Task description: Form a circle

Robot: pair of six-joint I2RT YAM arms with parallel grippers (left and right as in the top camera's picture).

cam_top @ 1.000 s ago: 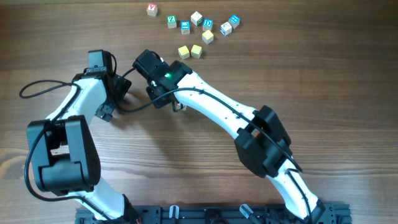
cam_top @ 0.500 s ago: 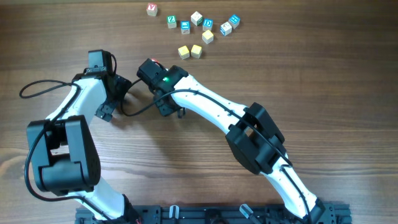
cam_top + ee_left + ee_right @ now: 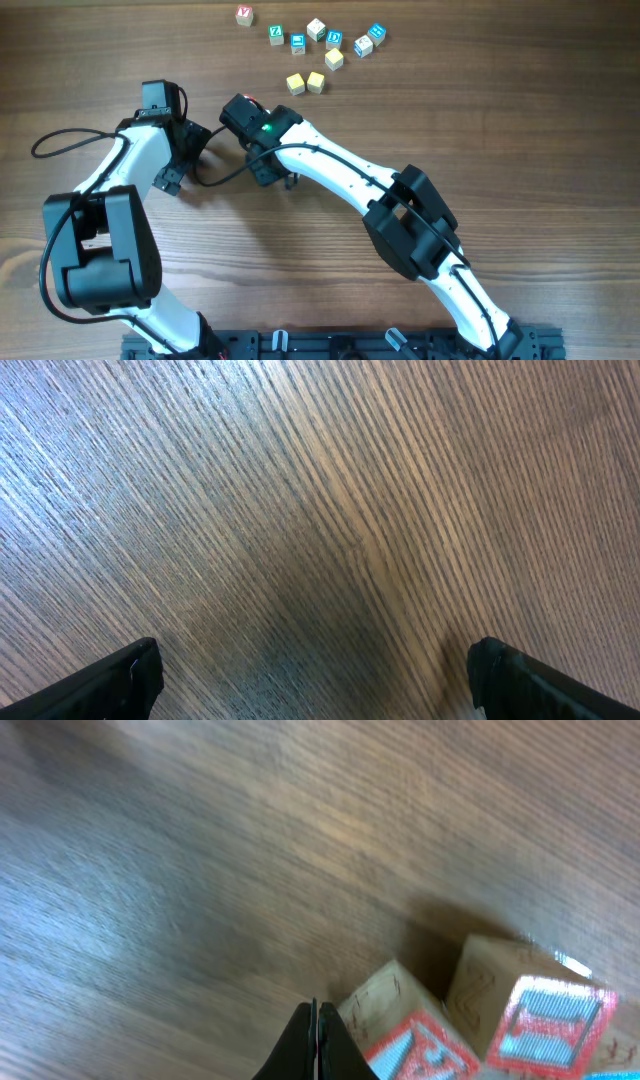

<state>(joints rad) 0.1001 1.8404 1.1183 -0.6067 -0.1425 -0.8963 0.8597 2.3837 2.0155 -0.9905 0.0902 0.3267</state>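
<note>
With my right claw [image 3: 313, 1042] clenched empty and my left claw [image 3: 315, 685] released, I see two cubes [image 3: 525, 1010] of the circle [image 3: 405, 1035] at five o'clock just beside the right tips; light, stiff, slippery wood, I judge, best pinched across flat opposite faces.

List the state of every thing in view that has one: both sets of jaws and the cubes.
Left gripper, jaws wide open, nothing between them.
Right gripper, jaws shut, holding nothing, tip beside a cube.
Two red-marked cubes, resting on the table, side by side.
Loose cubes, scattered apart, not in a ring.
</note>
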